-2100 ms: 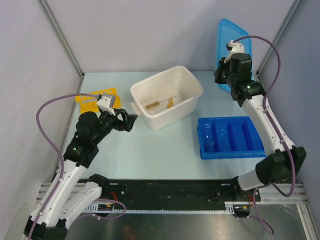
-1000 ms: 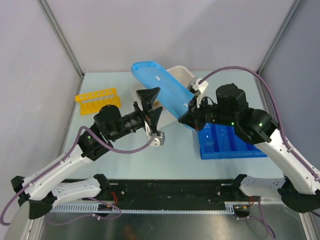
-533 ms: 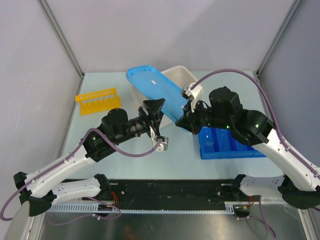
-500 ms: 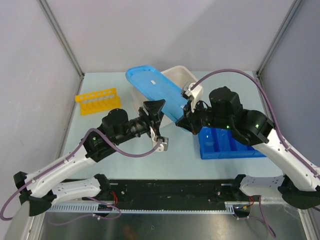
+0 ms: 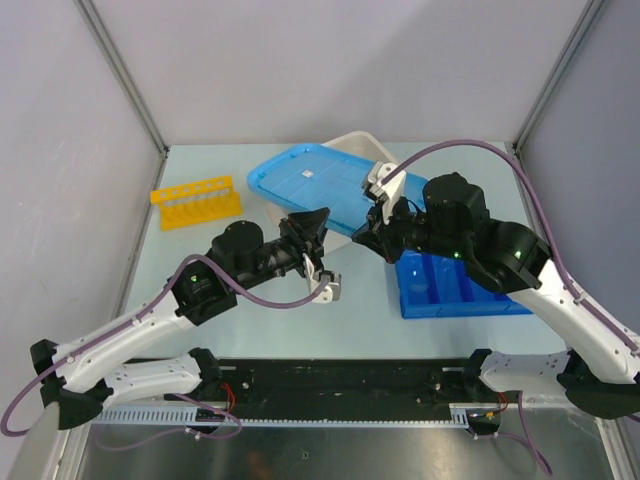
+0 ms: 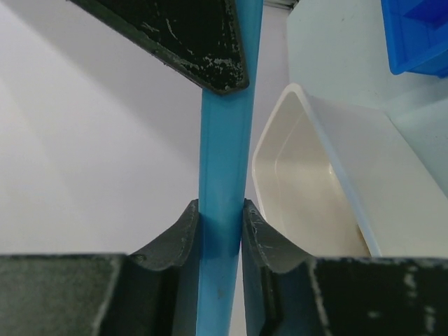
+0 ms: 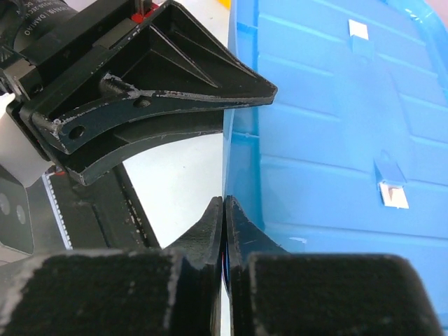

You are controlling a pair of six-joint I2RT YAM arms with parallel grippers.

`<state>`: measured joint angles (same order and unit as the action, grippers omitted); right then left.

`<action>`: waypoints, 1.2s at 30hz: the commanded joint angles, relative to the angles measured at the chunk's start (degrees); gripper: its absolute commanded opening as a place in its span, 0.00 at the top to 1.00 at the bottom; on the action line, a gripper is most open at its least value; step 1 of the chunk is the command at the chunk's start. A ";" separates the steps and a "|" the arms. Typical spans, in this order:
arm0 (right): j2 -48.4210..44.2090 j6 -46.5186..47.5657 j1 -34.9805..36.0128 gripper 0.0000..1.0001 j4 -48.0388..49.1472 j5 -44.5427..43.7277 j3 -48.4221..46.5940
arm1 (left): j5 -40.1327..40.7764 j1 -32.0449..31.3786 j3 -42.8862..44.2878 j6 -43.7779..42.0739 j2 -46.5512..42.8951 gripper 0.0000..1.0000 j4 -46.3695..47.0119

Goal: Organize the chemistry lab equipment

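The left gripper (image 6: 221, 224) clamps the lid (image 5: 310, 185) by its near edge, pads flat on both faces. The right gripper (image 7: 224, 213), pinched tight, holds the same edge just beside it. The lid hangs over the tub (image 5: 362, 141), covering its contents, its long axis at an angle to the tub's. The rack (image 5: 195, 203) stands left of the tub, nearer the left arm.
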<state>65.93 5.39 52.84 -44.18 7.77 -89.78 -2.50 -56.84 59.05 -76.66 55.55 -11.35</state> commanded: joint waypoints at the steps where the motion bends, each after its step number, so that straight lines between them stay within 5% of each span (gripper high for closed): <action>1: -3.27 4.70 -0.26 0.93 10.77 -6.19 0.55 | -0.59 -0.82 2.90 4.16 -1.42 0.99 2.96; 6: -4.85 4.46 -0.65 0.73 16.82 -9.71 0.79 | -0.54 -0.82 4.69 8.89 -1.21 1.00 3.35; 12: -11.03 1.69 -1.92 0.27 26.82 -11.76 3.84 | 6.76 -0.73 11.94 23.30 1.23 1.00 3.68; 17: -15.12 0.30 -4.69 0.05 30.36 -13.00 7.27 | 6.84 -0.39 17.40 34.16 1.59 1.00 3.75; 25: -17.86 -0.27 -9.64 0.01 29.05 -12.06 9.07 | 6.28 1.72 19.21 52.78 -0.05 1.00 3.49; 29: -17.64 -5.16 -16.66 0.01 25.78 -6.23 9.09 | -0.38 5.41 18.29 62.45 -1.91 1.00 3.36; 32: -16.23 -9.19 -24.19 0.01 24.20 2.23 9.09 | -9.51 11.55 18.51 72.65 -2.11 1.00 2.60; 36: -13.19 -14.76 -38.52 0.01 26.04 24.81 9.08 | -25.00 20.70 19.23 84.88 -0.41 1.00 1.26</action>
<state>50.00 -2.17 24.53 -19.49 10.68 -80.68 -10.57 -42.89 75.92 -8.45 54.70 -11.51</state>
